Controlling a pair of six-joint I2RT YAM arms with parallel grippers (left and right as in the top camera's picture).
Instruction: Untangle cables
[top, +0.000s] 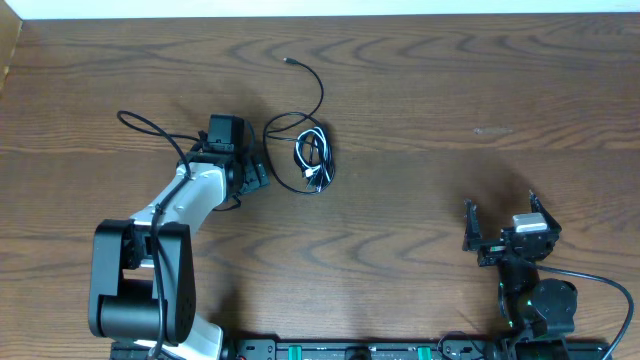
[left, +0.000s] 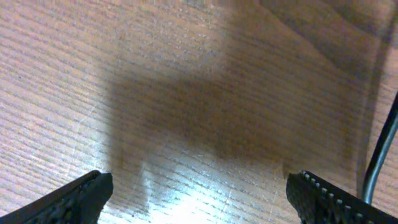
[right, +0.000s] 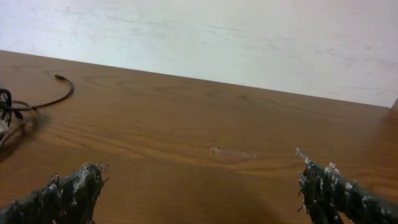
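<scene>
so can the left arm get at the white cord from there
probably yes: left arm sits just beside the white cord, jaws open, empty; only a loop of black cord lies between

Top-down overhead; low wrists; shared cables (top: 313, 160)

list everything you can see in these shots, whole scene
table: one, brown wood, under everything
wall: one, white, beyond the table's far edge
black cord: one, black, table centre, plug end toward the far edge, overlapping the white cord
white cord: one, white, coiled, table centre
left arm: one, white and black, reaching toward the cords
left fingers: two, black, open, just left of the cords
right fingers: two, dark, open, near right side, away from the cords
</scene>
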